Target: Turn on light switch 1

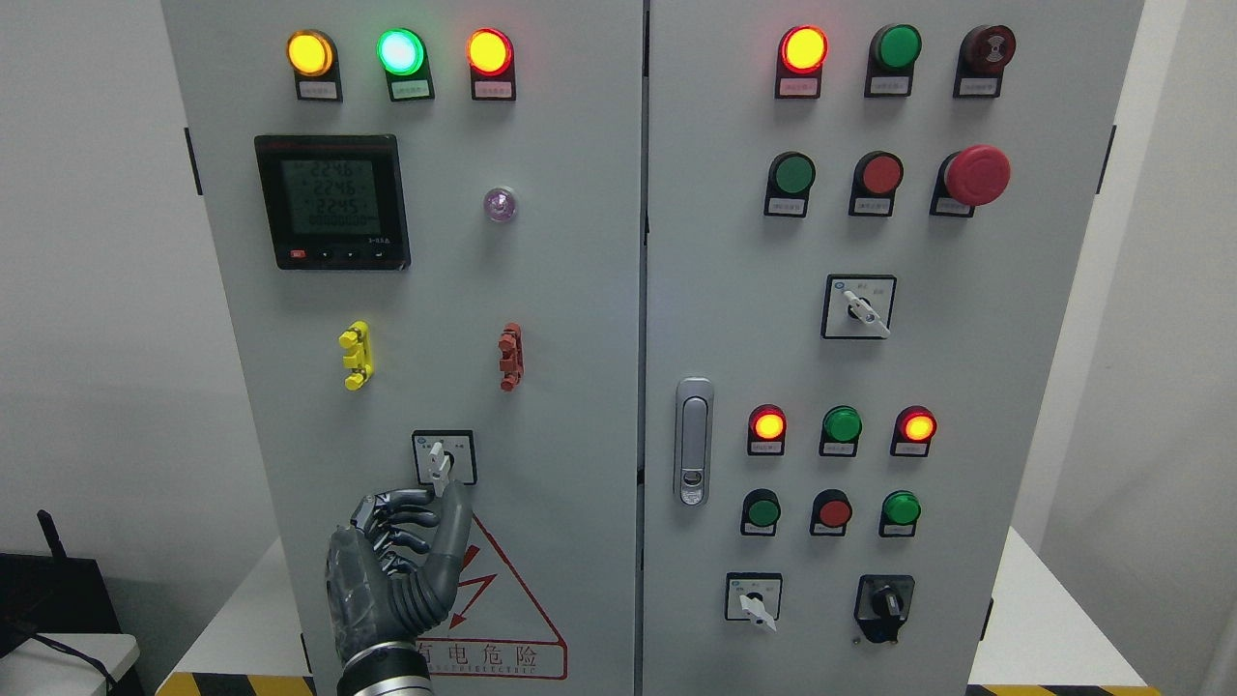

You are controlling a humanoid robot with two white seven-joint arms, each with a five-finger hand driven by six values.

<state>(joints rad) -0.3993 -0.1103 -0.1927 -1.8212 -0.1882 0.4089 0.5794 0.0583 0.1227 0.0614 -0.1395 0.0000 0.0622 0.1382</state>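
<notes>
Low on the left door of the grey cabinet, the rotary switch sits in its black-framed plate, its white knob handle pointing roughly upward with a slight lean to the left. The left hand reaches up from the bottom edge just below it; the thumb tip touches the lower end of the handle, while the other fingers are curled in toward the palm beside it, gripping nothing that can be made out. Behind the hand is a red triangular warning sign. Above the switch are a yellow terminal clip and a red terminal clip, and higher still a digital meter with a lit display. Along the top of the left door glow three lamps: yellow, green and red. The right door carries a latch handle, more lamps and buttons, a red mushroom button and three further rotary switches.
</notes>
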